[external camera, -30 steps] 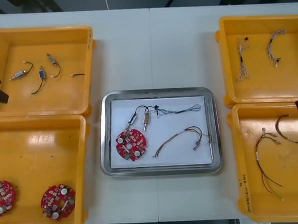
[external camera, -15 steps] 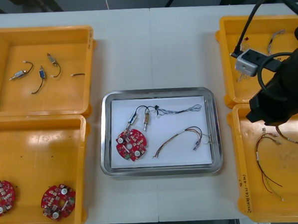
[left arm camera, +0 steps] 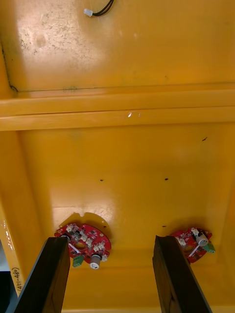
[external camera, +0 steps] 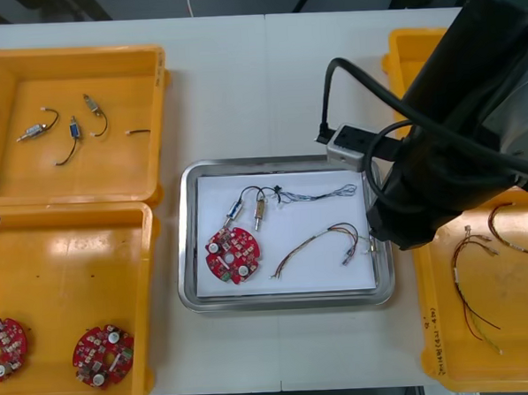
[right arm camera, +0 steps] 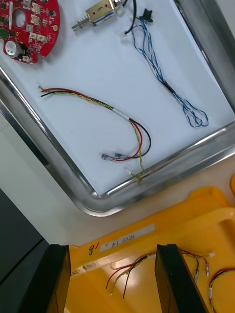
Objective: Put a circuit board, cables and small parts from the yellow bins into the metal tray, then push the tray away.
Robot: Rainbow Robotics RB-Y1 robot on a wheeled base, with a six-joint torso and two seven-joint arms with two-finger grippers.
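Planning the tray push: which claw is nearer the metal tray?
Right. The right claw hangs at the right rim of the metal tray; the left claw hovers over the near left yellow bin.

Front camera sits high, looking steeply down, metal tray (external camera: pixel 287 301) mid-frame. Right wrist camera looks down close at the tray's corner and the cable bin (right arm camera: pixel 191 227) beside it. Left wrist camera looks close into the circuit-board bin (left arm camera: pixel 122 161) left of the tray. Front view covers only parts of both patches.

The right arm (external camera: pixel 448 152) hangs over the right edge of the metal tray (external camera: pixel 278 302). The tray holds one red circuit board (external camera: pixel 232 253), cables (external camera: pixel 318 195) and small metal parts (external camera: pixel 259 215).
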